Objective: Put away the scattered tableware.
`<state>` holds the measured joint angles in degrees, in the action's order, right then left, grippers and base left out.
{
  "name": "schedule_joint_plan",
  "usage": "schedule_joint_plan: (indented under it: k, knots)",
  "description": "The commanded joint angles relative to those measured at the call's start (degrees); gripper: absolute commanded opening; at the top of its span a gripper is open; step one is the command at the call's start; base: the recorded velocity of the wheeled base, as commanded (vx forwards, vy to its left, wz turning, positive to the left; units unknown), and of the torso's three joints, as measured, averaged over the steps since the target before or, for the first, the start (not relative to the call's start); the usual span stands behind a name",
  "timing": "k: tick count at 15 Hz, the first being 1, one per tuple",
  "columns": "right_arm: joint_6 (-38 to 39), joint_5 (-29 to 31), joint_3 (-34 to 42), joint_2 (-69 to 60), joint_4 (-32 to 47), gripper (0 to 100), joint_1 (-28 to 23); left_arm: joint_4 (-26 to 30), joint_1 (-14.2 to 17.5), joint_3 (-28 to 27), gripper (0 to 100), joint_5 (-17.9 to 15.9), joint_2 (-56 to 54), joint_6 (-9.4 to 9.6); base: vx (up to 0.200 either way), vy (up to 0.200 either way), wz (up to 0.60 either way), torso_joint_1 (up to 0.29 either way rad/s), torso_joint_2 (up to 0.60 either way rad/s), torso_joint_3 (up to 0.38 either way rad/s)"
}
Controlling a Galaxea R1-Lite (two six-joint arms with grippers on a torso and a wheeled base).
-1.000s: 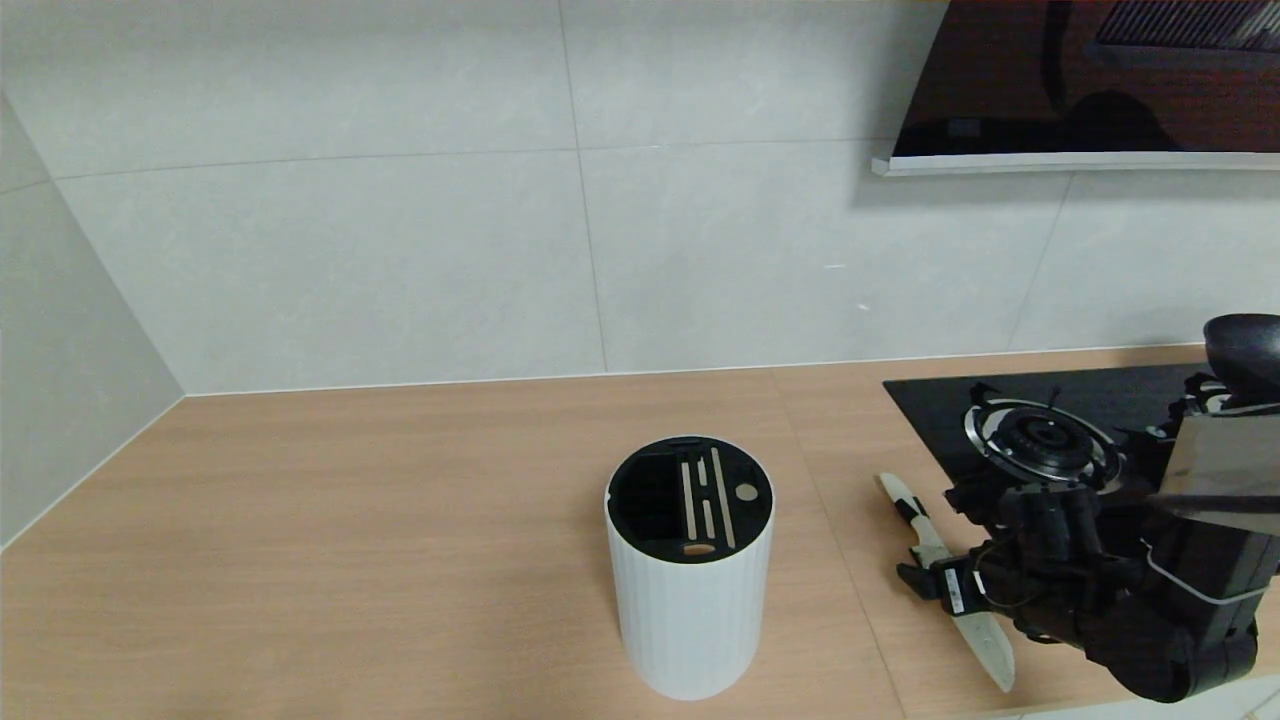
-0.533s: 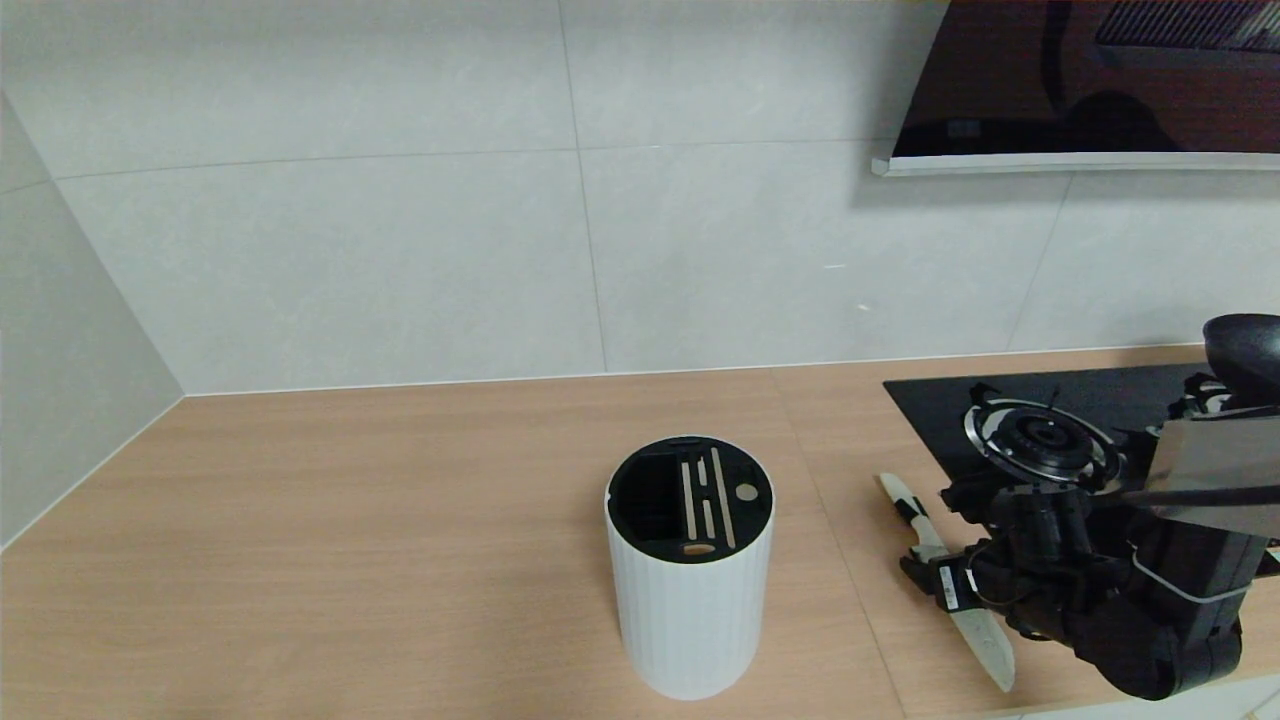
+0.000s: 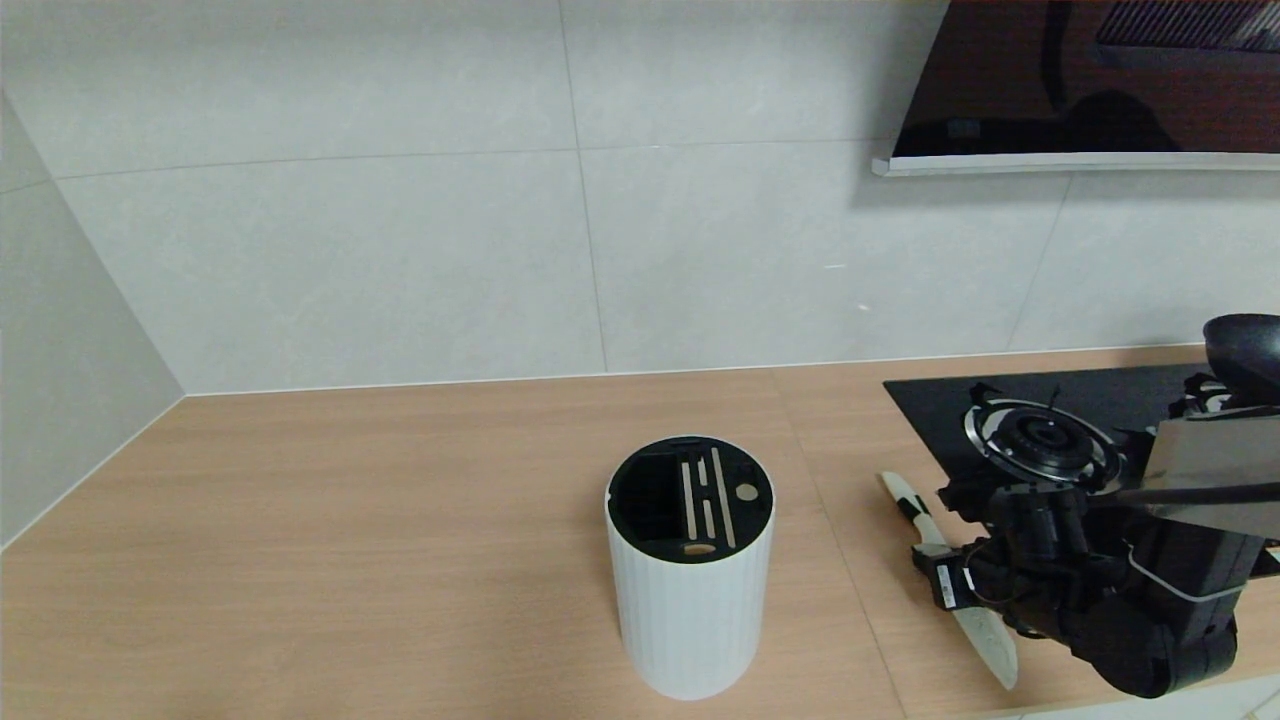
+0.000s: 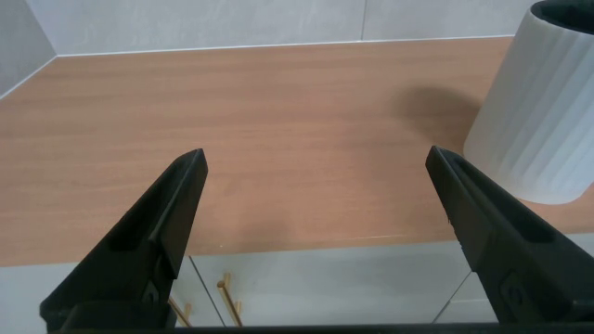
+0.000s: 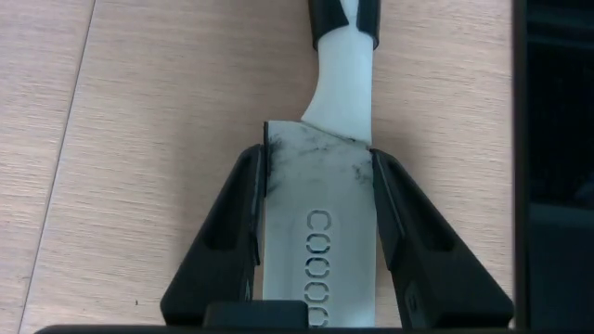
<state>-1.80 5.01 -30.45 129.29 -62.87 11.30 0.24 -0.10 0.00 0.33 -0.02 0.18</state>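
One knife (image 3: 928, 540) lies flat on the surface (image 3: 400, 520) at the lower right of the head frame, between the white holder (image 3: 690, 600) in the lower middle and the black stove (image 3: 1040, 440) at the right. The right claw (image 3: 945, 580) is low over it, at the place where blade meets handle.

I judge that the step in hand is the grasp of the knife, and the lift is not yet done, because the blade tip rests on the surface. The next move, as I see it, calls for a lift without letting the thin blade slip or turn. Then the knife must go to the left and stand point down over one of the narrow slots (image 3: 705, 495) in the black top of the holder. The slots are slim, so the blade has to be lined up well.

The right wrist view gives what the head view cannot: both fingers (image 5: 251, 213) press on the two long edges of the pale blade, just under the handle, so this claw is pinching the knife. From the head, the arm covers this contact. The head view alone gives the slots and the way to them.

The left wrist view shows the left claw (image 4: 316, 162) spread wide and holding nothing, over the front edge of the surface, with the ribbed holder wall near it.
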Motion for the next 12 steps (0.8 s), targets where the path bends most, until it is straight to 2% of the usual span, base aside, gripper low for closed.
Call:
schedule_joint_plan:
  k: [1,7,12]
  knots:
    - [-0.04,0.35,0.22,-2.03,0.03,0,0.04,0.02,0.01,0.0,100,0.02,0.02,-0.01,0.0,0.0,0.0,0.0,0.0,0.0]
    - [0.4,0.79,3.38,-15.39,1.08,0,0.56,0.02,0.01,0.0,100,0.02,0.02,0.52,0.0,0.0,0.0,0.0,0.0,0.0]
    - [0.66,1.05,4.35,-25.93,4.86,0,3.99,-1.12,0.01,-0.09,100,0.29,0.02,0.26,0.0,0.0,0.0,0.0,0.0,0.0]
